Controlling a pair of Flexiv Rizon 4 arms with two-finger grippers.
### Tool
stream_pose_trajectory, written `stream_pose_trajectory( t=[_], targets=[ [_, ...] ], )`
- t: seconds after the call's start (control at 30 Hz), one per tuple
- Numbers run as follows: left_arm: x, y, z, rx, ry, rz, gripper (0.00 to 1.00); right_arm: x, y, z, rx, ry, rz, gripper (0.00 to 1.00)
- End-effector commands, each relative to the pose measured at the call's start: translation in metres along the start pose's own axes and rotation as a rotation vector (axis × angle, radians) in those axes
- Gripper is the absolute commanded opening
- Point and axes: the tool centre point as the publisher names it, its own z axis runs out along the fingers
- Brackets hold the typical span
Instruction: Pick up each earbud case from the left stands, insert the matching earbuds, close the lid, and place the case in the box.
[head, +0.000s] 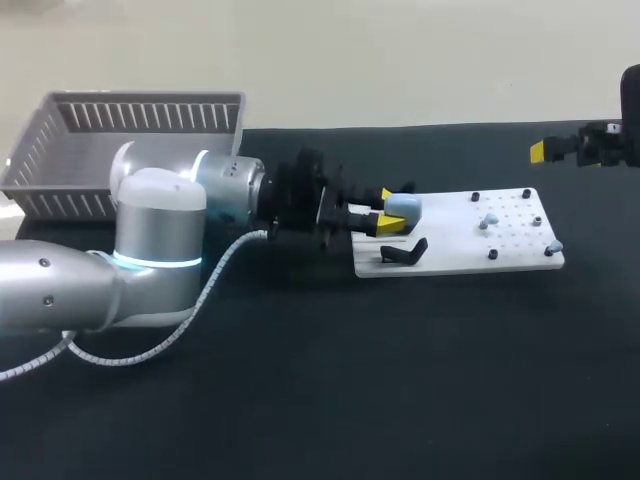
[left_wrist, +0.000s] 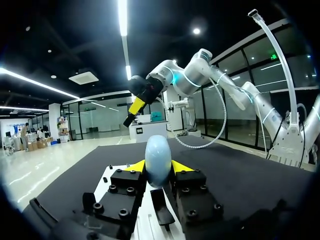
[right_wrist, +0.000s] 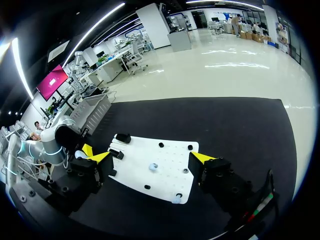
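Note:
A pale blue earbud case (head: 404, 208) stands upright over the left end of the white board (head: 460, 245). My left gripper (head: 388, 211) is shut on it. In the left wrist view the case (left_wrist: 157, 152) sits between the yellow tips of that gripper (left_wrist: 157, 169), both touching its sides. An empty black stand (head: 404, 252) lies just in front of it. Two small earbuds (head: 488, 222) (head: 553, 246) rest on the board's right half. My right gripper (head: 560, 150) hangs open at the far right, past the board's right end.
A grey slatted basket (head: 140, 130) stands at the back left, behind my left arm. Black pegs dot the board. The black table (head: 400, 380) stretches wide in front of the board.

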Motion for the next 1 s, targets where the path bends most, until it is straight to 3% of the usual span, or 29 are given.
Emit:
stream_pose_trajectory(
  t=[0.03, 1.0],
  targets=[
    [-0.007, -0.002, 0.001, -0.005, 0.01, 0.0, 0.0, 0.0, 0.0, 0.0, 0.001, 0.0, 0.0, 1.0],
    [-0.02, -0.008, -0.003, -0.033, -0.003, 0.011, 0.0, 0.0, 0.0, 0.0, 0.001, 0.0, 0.0, 1.0]
  ],
)
